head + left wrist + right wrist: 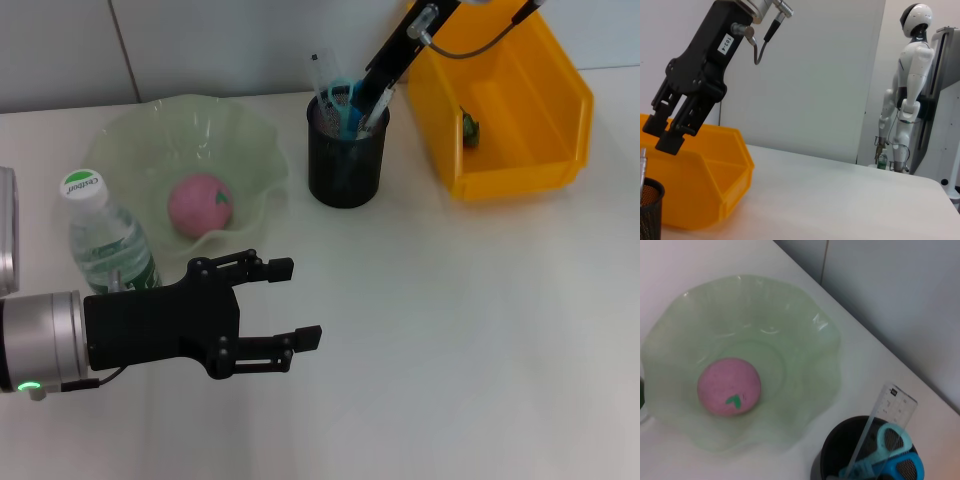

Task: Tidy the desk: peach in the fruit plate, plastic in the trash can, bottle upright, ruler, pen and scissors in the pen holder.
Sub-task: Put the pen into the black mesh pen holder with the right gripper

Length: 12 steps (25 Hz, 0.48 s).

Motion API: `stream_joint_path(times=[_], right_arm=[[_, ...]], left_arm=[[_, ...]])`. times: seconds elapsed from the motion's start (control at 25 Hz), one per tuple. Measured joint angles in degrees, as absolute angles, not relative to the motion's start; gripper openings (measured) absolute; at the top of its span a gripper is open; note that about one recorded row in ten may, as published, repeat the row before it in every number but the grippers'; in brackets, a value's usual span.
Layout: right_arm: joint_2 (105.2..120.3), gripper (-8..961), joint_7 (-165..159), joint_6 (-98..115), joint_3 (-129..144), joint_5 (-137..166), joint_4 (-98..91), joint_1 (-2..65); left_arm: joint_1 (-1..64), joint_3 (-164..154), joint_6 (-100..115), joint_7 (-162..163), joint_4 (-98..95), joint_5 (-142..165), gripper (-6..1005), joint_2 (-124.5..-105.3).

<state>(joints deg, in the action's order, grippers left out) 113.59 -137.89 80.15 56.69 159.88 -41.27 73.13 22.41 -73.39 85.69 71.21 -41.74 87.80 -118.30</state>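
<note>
Left hand [290, 305] open beside bottle [108, 240]

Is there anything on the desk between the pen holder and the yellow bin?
No. In the head view only bare desk separates the pen holder from the bin. The right gripper hangs above the holder.

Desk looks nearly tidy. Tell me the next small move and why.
Probably lift the right gripper straight up from the pen holder: ruler and scissors stand inside, the peach sits in the fruit plate, the bottle is upright.
</note>
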Motion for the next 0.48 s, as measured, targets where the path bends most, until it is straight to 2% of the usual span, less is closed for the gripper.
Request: stream_joint_path(times=[0.32, 0.4, 0.44, 0.48], right_arm=[[114.11, 636, -137.92, 80.05, 56.68, 159.88, -42.74, 72.51], [114.47, 637, -137.9, 80.07, 56.68, 159.86, -43.54, 71.92], [115.37, 638, -137.53, 80.32, 56.67, 159.54, -46.41, 70.18], [115.37, 639, -137.53, 80.32, 56.67, 159.54, -46.41, 70.18]], left_arm=[[22.46, -73.36, 85.69, 71.19, -41.74, 87.8, 833, -118.36], [22.45, -73.32, 85.69, 71.19, -41.74, 87.8, 833, -118.36], [22.43, -73.11, 85.69, 71.19, -41.74, 87.8, 833, -118.37], [22.43, -73.08, 85.69, 71.19, -41.74, 87.8, 833, -118.38]])
